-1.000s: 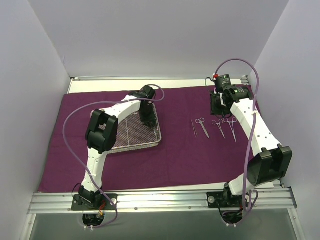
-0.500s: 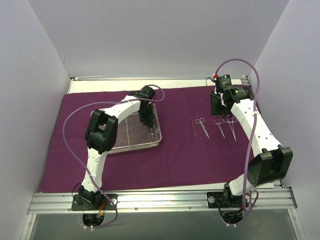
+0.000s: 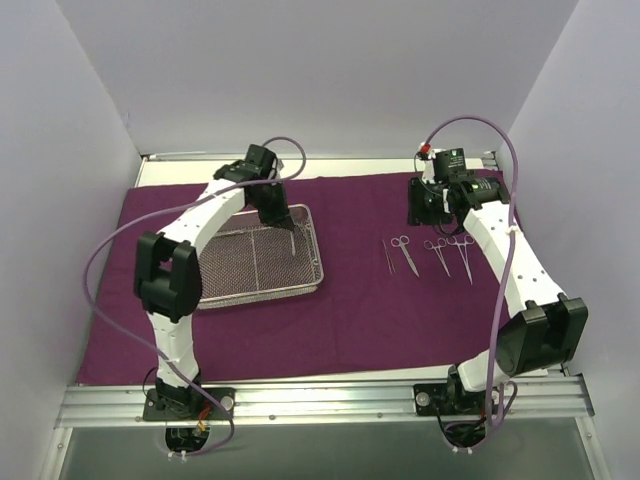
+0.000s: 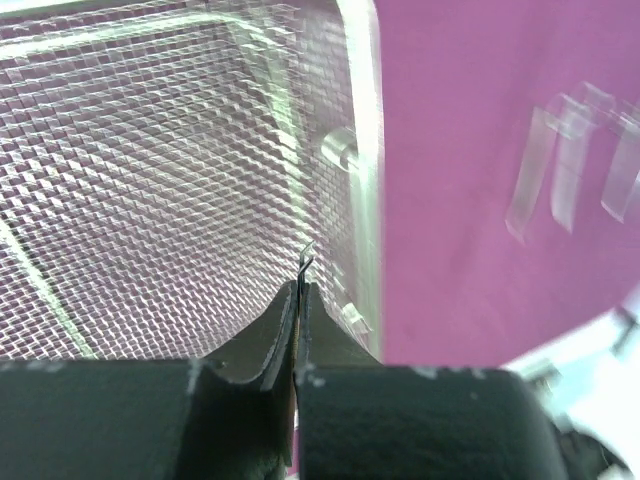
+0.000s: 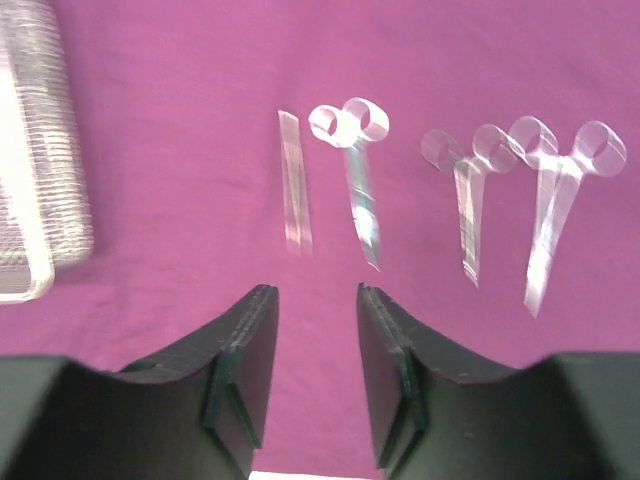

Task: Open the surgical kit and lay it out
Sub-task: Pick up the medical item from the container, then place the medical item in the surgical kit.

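The dark purple cloth wrap [image 3: 360, 310] lies spread flat on the table. The silver wire-mesh tray [image 3: 260, 297] sits on its left half. My left gripper [image 3: 274, 210] hangs over the tray's far right part, shut on a thin steel instrument [image 3: 291, 243]. In the left wrist view the instrument's tips [image 4: 307, 259] stick out past the closed gripper [image 4: 298, 290], above the mesh. Thin forceps [image 3: 386, 255] and three scissors-like instruments [image 3: 404, 252] [image 3: 438, 255] [image 3: 464, 255] lie in a row on the cloth. My right gripper [image 3: 418, 206] is open and empty just behind them [image 5: 318, 300].
White walls close in the left, back and right sides. A bare strip of table [image 3: 330, 165] runs behind the cloth. A metal rail [image 3: 320, 395] with both arm bases runs along the near edge. The tray's rim [image 4: 362, 150] lies close under my left fingers.
My left arm has swung back and to the left, and its gripper has risen from the tray floor with the thin instrument in it. My right gripper has shifted slightly left.
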Robot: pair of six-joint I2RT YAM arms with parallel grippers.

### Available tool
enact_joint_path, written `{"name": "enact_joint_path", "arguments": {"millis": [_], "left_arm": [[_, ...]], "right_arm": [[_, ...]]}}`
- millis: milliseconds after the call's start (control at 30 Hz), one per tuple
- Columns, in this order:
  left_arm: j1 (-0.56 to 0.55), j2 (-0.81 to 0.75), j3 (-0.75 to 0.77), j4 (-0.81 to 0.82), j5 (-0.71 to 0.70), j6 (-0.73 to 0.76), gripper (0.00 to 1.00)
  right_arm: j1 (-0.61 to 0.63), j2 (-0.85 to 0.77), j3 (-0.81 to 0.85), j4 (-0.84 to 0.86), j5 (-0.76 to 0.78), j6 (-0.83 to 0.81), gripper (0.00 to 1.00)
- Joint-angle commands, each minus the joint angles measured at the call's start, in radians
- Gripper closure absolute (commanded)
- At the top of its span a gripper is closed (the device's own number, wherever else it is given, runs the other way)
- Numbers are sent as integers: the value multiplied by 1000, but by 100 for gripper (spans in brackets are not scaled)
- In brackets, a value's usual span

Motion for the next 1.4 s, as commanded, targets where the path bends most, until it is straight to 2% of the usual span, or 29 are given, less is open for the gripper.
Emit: {"name": "enact_joint_path", "arguments": {"millis": [0, 67, 133, 200, 300, 333, 500, 567, 900, 1367], "left_arm": [[21, -95, -38, 57, 297, 100, 98], [21, -117, -73, 67, 403, 142, 98], [21, -160, -121, 58, 507, 159, 98], [23, -202, -150, 45, 570, 191, 98], [21, -238, -205, 43, 685, 231, 98], [17, -244, -217, 43, 719, 239, 98], [12, -302, -285, 40, 839, 260, 98], [9, -306, -303, 22, 900, 266, 98], [-57, -315, -374, 23, 926, 251, 98], [-94, -267, -328, -18, 938, 245, 98]], "right_arm": [[15, -99, -53, 188, -234, -68, 61], [58, -139, -99, 261, -294, -133, 59], [160, -169, -130, 336, -296, -191, 59], [271, -189, -157, 390, -313, -321, 58], [372, -226, -219, 424, -333, -516, 58], [430, -232, -228, 421, -339, -559, 58], [524, -180, -188, 233, -389, -829, 58], [558, -160, -173, 192, -377, -877, 58], [665, -185, -151, 144, -363, -997, 51], [805, -87, -85, 48, -322, -1130, 56]]}}
